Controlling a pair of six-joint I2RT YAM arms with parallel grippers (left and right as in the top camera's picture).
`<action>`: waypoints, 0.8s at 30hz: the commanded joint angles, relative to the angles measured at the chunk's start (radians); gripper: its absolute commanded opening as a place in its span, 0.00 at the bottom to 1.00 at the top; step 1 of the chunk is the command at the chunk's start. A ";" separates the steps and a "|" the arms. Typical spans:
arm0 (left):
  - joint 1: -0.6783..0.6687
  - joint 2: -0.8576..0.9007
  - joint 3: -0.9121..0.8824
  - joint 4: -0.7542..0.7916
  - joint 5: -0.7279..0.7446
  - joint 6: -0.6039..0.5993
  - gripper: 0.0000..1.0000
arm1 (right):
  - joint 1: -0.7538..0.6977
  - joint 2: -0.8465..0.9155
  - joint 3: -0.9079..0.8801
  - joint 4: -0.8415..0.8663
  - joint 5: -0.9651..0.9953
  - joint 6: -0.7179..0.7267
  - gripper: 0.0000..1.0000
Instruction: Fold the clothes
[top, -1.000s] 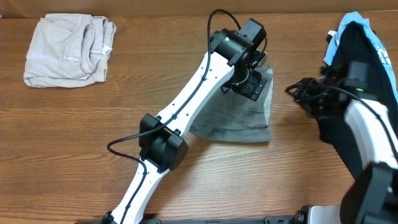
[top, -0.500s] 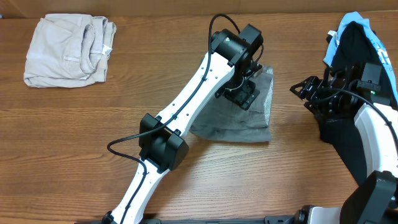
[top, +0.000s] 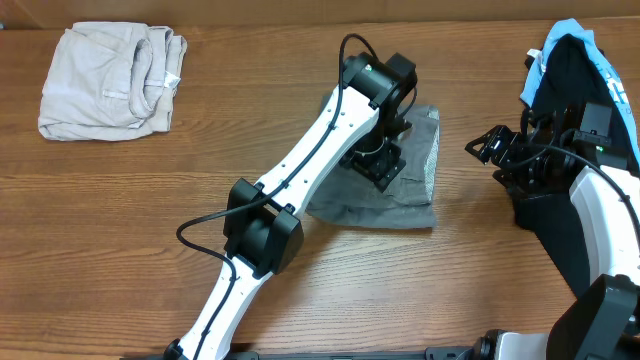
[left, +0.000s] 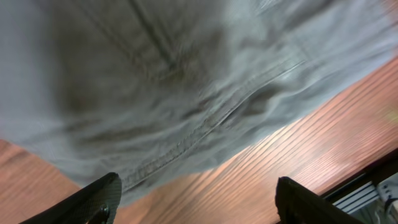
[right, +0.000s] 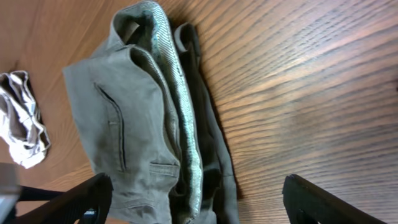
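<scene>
The grey shorts (top: 418, 196) lie folded on the wooden table right of centre. They fill the upper part of the left wrist view (left: 186, 81) and show their pocket seams and waistband in the right wrist view (right: 137, 130). My left gripper (top: 373, 166) hangs low over the shorts' left half, its jaws (left: 199, 199) open and empty above the cloth's edge and bare wood. My right gripper (top: 492, 150) is open and empty, apart from the shorts on their right side; its jaws (right: 196, 186) face the shorts.
A pale beige folded garment (top: 110, 80) lies at the far left back, also seen in the right wrist view (right: 22, 127). A black garment with light-blue cloth (top: 580, 70) lies at the right edge, behind my right arm.
My left gripper has moved toward the front and lower over the grey shorts. My right gripper drew back slightly to the right early on, then stayed still.
</scene>
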 joint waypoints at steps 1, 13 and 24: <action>0.000 0.010 -0.071 -0.002 -0.055 0.022 0.80 | 0.000 -0.002 0.003 -0.002 0.028 -0.014 0.92; 0.008 0.010 -0.265 0.065 -0.057 0.015 0.79 | 0.000 -0.002 0.003 0.002 0.054 -0.014 0.93; 0.084 0.010 -0.482 0.258 -0.271 -0.021 0.81 | 0.000 -0.002 0.003 0.005 0.066 -0.014 0.93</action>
